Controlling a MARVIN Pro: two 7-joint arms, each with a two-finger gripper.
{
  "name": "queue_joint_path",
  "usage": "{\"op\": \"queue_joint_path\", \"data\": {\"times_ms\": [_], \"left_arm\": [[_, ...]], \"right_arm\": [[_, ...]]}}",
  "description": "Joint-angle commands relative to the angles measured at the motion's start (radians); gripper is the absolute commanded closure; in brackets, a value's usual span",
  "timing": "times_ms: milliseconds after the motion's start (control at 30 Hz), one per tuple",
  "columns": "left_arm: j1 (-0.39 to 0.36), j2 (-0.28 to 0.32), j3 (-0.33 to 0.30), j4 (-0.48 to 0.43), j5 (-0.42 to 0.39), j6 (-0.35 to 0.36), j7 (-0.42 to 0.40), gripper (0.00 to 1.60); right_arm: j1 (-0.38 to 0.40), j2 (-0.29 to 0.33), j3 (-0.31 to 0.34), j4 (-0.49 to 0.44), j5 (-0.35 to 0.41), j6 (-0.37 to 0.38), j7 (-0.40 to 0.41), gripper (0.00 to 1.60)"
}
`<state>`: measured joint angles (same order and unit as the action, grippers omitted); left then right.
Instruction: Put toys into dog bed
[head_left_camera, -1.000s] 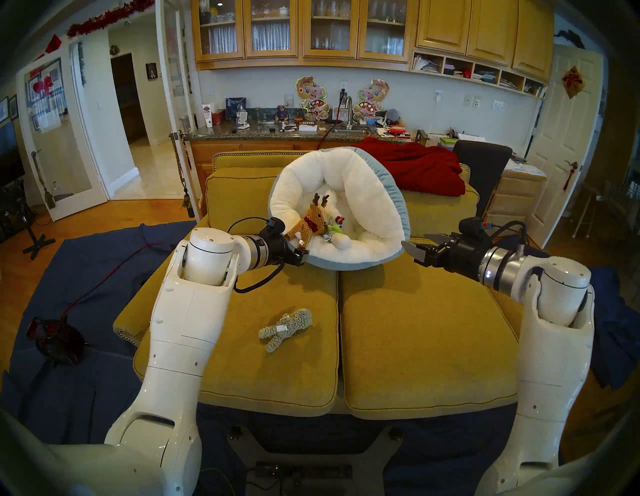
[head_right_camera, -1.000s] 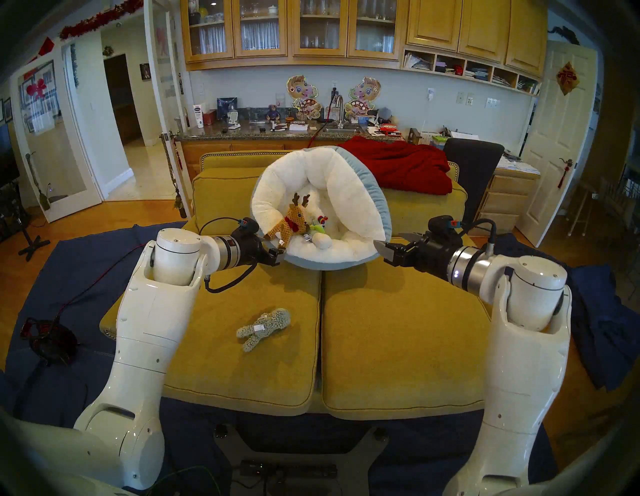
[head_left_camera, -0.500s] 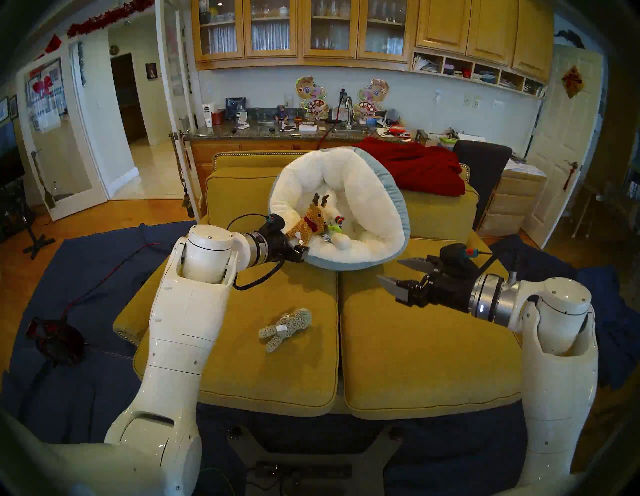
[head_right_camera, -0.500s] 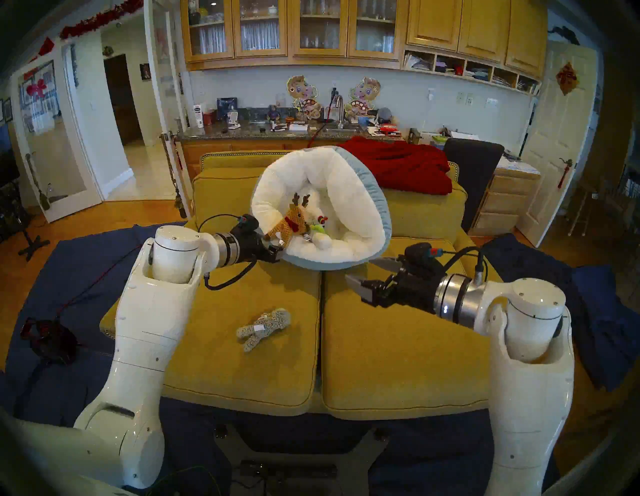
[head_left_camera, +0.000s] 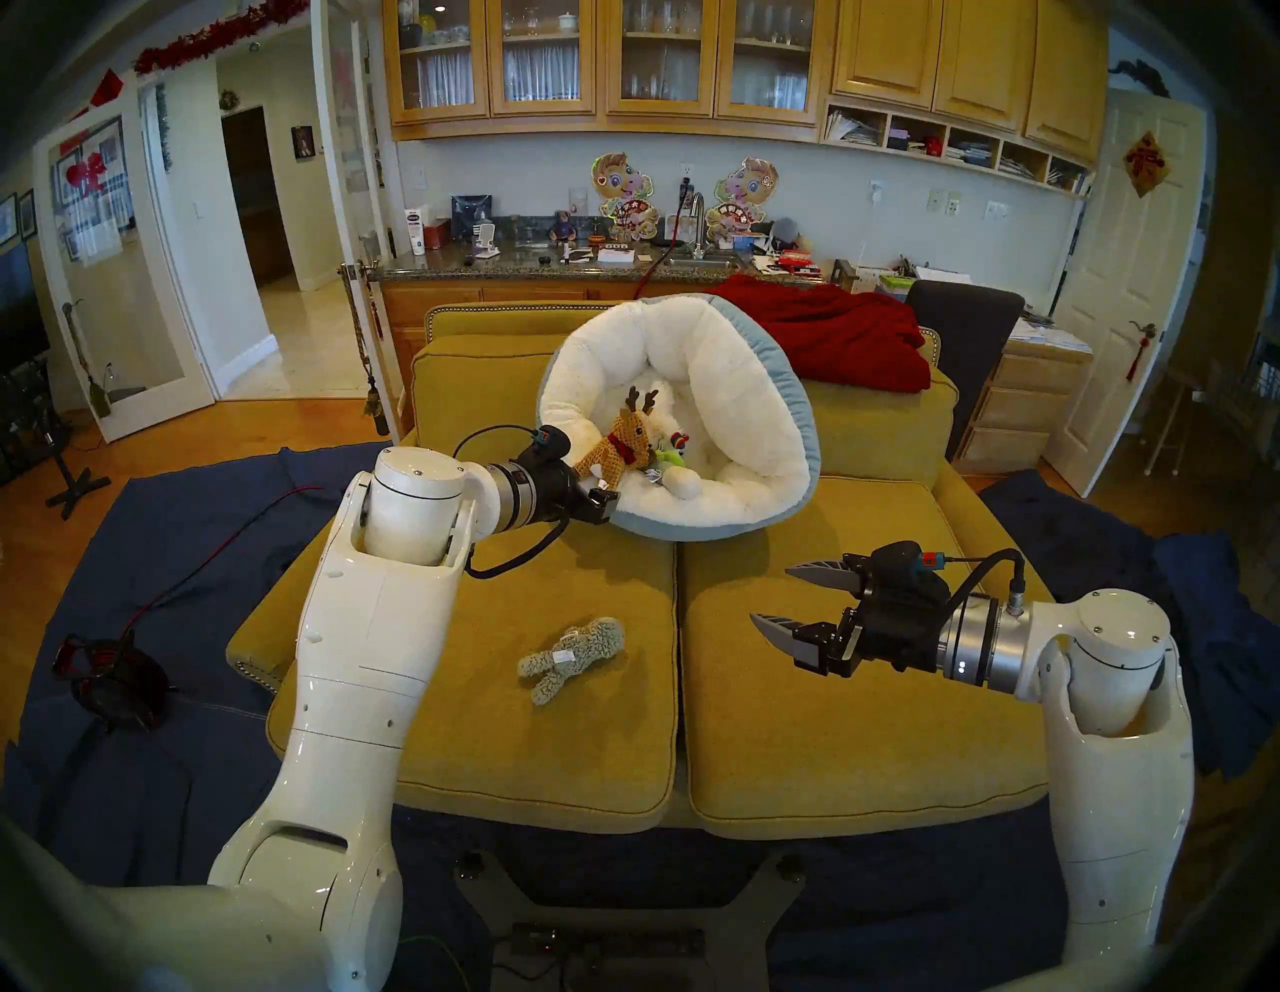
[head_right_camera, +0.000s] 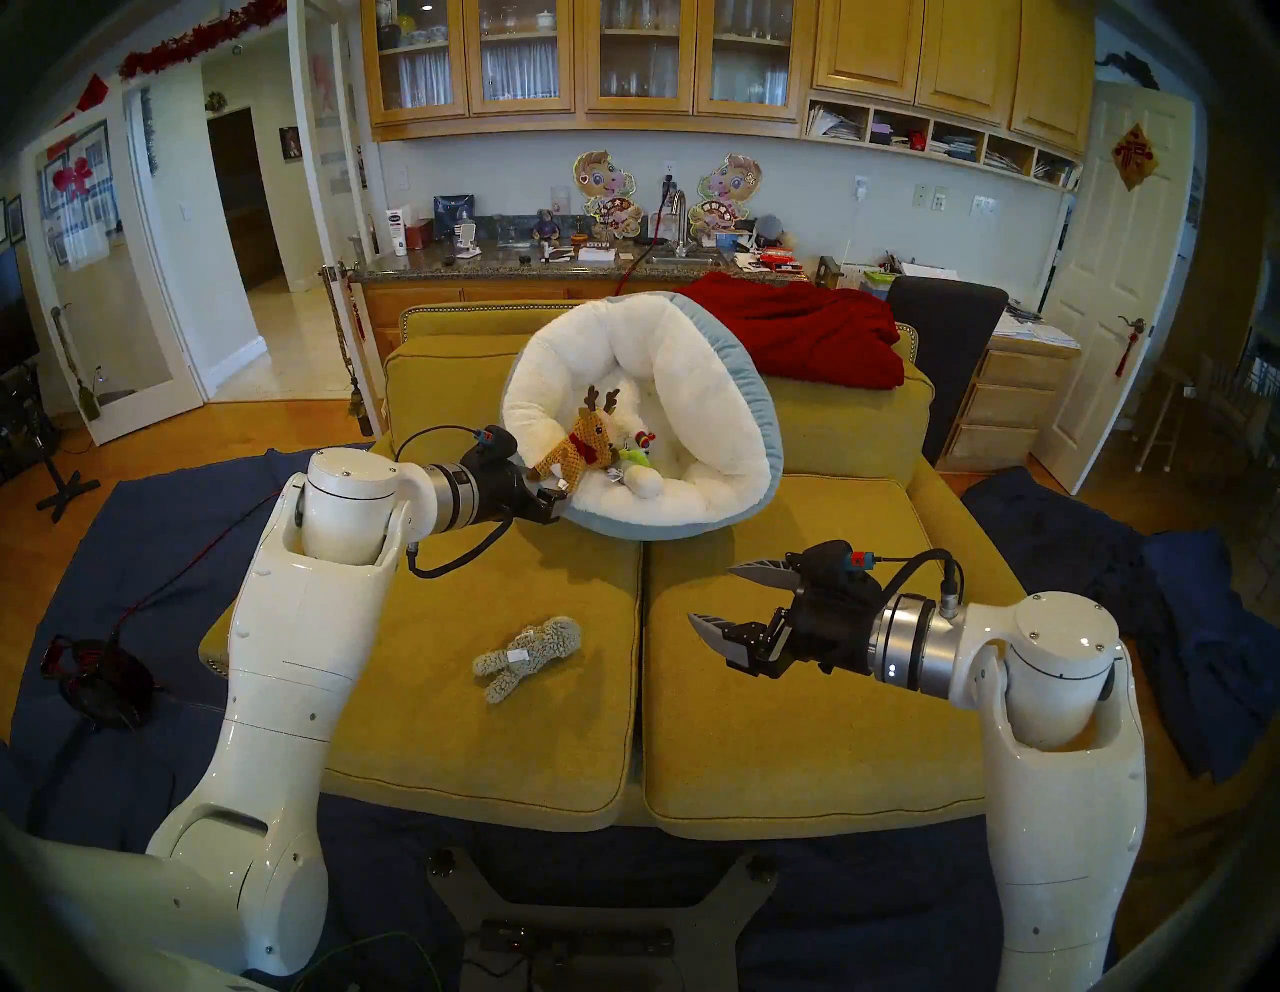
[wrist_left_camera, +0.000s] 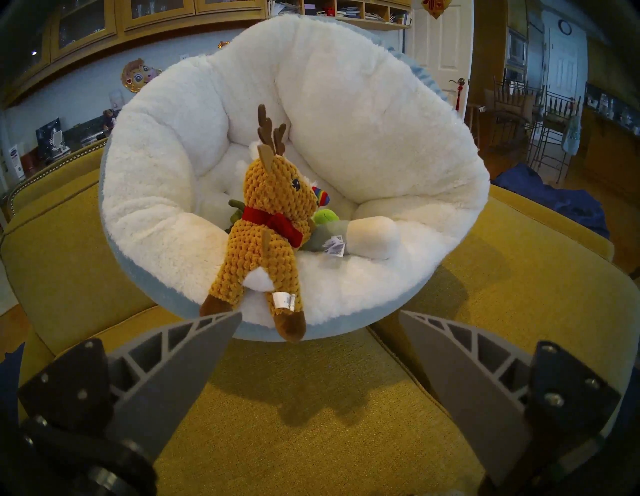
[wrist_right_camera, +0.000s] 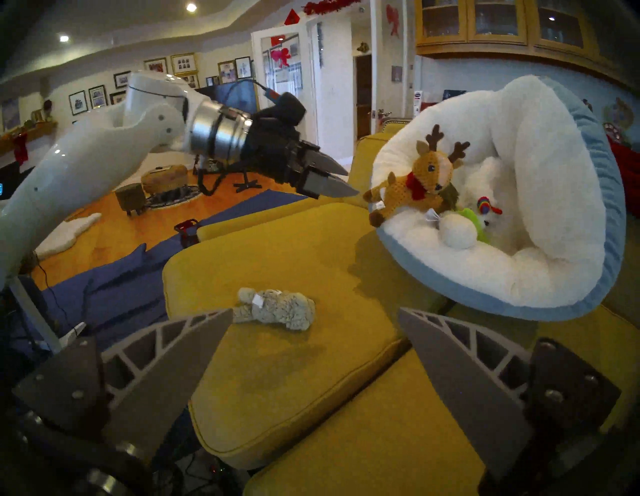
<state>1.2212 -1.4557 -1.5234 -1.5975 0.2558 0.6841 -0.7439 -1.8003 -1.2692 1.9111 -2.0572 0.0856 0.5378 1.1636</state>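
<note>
Grey fuzzy animal (head_left_camera: 569, 658) left lying on the left sofa cushion (head_left_camera: 485, 693), near its inner edge, well short of the dog bed (head_left_camera: 734, 415) propped at the back. Other toys already in. Left gripper (wrist_left_camera: 318, 350) and right gripper (head_left_camera: 786, 596) both spread wide, empty. Probably needs a reach down and a pinch on the grey one next.

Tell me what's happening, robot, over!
Both grippers open, empty: left gripper, right gripper. Grey toy on sofa, outside dog bed. Nothing blocking.

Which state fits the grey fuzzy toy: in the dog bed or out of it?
Out. The grey fuzzy toy lies on the sofa cushion, apart from the dog bed.
</note>
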Motion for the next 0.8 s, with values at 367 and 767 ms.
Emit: {"op": "queue_joint_path", "data": {"times_ms": [367,767], "left_arm": [[-0.042,0.001,-0.007,-0.032,-0.001,-0.010,-0.002,0.00],[-0.048,0.002,-0.017,-0.037,-0.025,0.021,-0.042,0.00]], "right_arm": [[0.042,0.027,-0.007,-0.022,0.011,0.053,0.017,0.00],[0.037,0.026,0.004,-0.023,0.009,0.063,0.038,0.00]]}}
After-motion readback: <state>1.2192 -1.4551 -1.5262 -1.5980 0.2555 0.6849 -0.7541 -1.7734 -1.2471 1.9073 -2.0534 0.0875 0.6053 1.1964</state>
